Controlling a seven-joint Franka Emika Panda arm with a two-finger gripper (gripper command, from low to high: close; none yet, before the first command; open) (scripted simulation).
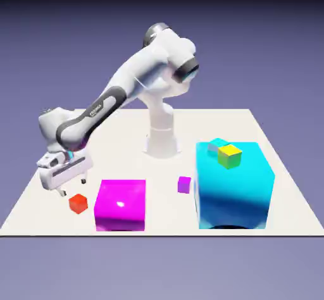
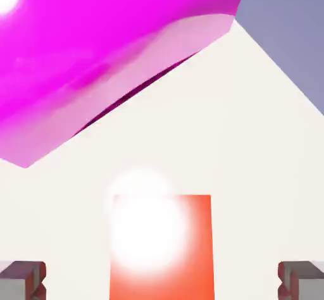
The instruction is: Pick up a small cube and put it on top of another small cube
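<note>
The tiny red cube [image 1: 78,203] lies on the table near the exterior view's left, just left of the big magenta block [image 1: 121,204]. My gripper [image 1: 72,187] hangs open slightly above and behind it. In the hand view the red cube [image 2: 161,248] fills the bottom middle, between the two grey fingertips [image 2: 23,278], with wide gaps on both sides and a bright glare on its top. A tiny purple cube [image 1: 184,184] rests between the magenta block and the large cyan block [image 1: 234,185].
A small yellow-green cube [image 1: 230,156] and a small cyan cube [image 1: 217,144] sit on top of the large cyan block. The magenta block [image 2: 107,52] looms close in the hand view's upper left. The table's edge [image 2: 278,64] shows at upper right.
</note>
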